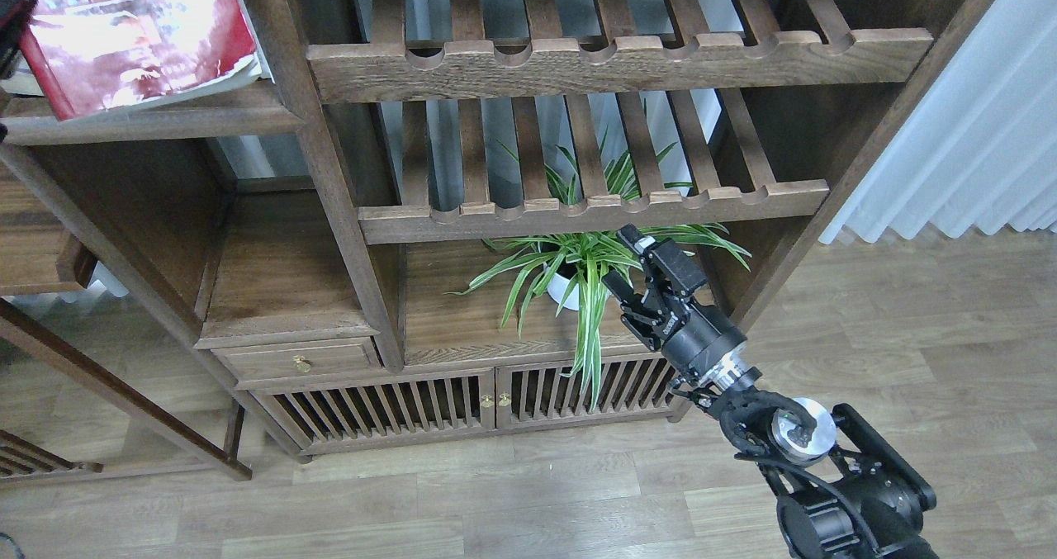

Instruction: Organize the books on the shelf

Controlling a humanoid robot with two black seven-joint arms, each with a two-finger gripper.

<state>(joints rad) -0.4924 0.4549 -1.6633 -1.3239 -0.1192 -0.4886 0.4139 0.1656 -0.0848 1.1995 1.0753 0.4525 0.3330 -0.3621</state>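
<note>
Red book tilted in the air at the shelf

Right gripper reaches up beside the plant, fingers apart, empty; left gripper barely visible, state unclear.

Glossy red book (white glare patches), dark-brown shelf, green-striped plant.

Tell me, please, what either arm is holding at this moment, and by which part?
The right gripper holds nothing. The left gripper meets the red book at its left edge; its jaws cannot be seen.

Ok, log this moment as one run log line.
stage: placing red book | book: over shelf, top left | left gripper: at frame edge, state unclear | right gripper: open, idle by plant
</note>
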